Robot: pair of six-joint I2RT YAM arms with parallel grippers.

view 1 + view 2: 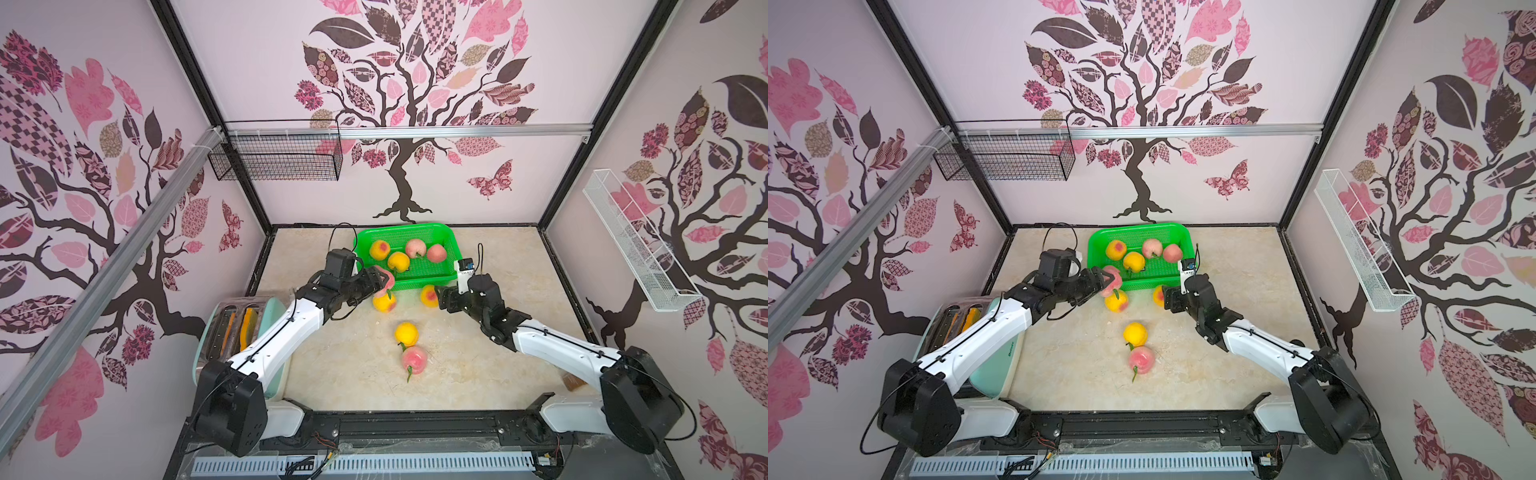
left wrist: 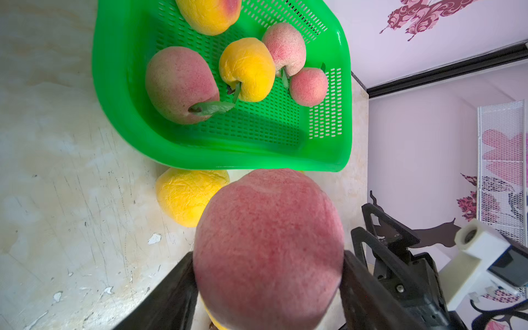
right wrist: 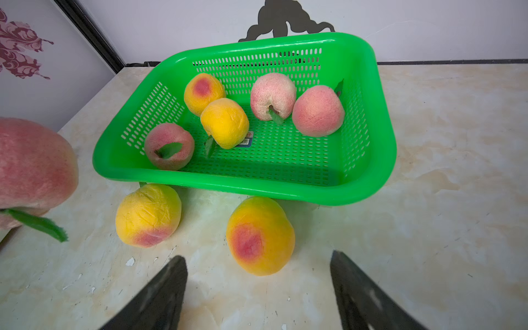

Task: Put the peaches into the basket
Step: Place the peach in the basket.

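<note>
- The bright green perforated plastic basket (image 1: 399, 228) sits far back on the surface (image 1: 353, 374). Best to lift over the rim and release low, clear of the five inside.
- Left tool (image 1: 377, 282) clamps a pink-blushed toy peach (image 2: 268, 243) beside the near rim; right tool (image 1: 440, 297) gapes empty before a yellow red-spotted peach (image 3: 260, 237).
- One basket, two tools, ten peaches: five basketed, one held, four loose.

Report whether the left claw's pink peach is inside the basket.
Outside. The left claw grips the pink peach short of the basket.

Tree-decal walls (image 1: 257, 62), beige marble tabletop (image 1: 340, 374), black wire basket (image 1: 276, 160), white rack (image 1: 636, 241).
</note>
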